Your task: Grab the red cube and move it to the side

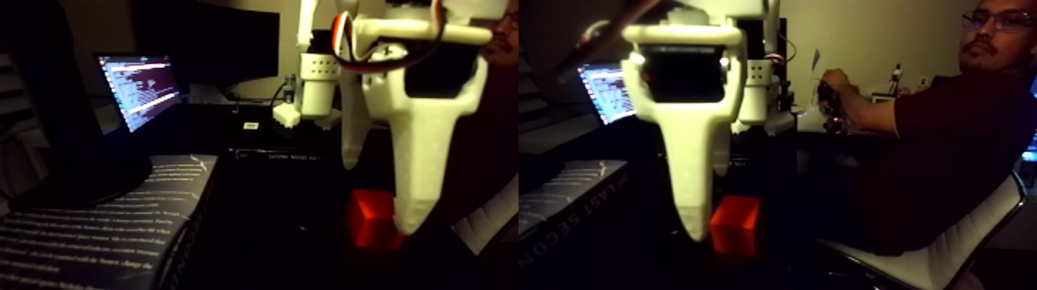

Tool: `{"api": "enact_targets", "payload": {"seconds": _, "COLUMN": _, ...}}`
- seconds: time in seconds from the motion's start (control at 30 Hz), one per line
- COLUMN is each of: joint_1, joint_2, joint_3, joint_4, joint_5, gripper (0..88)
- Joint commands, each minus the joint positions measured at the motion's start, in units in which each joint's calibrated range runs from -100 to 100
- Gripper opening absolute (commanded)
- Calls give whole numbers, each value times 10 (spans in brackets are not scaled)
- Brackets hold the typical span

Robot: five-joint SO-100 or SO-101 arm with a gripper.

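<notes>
Sitting low beside the white tool's (390,197) tip, the red cube (370,222) appears ungrasped.

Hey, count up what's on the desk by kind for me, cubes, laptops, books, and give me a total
Both halves of the wide picture show the same scene.
Red cube: 1
Laptop, screen lit: 1
Book with printed cover: 1
Total: 3
The white gripper is down at the cube.

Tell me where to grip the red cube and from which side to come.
Grip the red cube across two opposite flat side faces, coming down from above. It sits flat on the dark surface with its top free, and the white hand already hangs over it, one finger down in front of it.
</notes>
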State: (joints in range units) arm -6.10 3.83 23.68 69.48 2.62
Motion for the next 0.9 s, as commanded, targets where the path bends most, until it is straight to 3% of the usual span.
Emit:
{"api": "enact_targets", "payload": {"seconds": 0.0, "joint_1": -2, "joint_2": 5, "joint_3": -18, "joint_4": 1, "joint_5": -17, "gripper": 329}}
{"api": "enact_targets", "payload": {"seconds": 0.87, "joint_1": -27, "joint_2": 78, "joint_3": -72, "joint_4": -4, "joint_5": -18, "gripper": 329}}
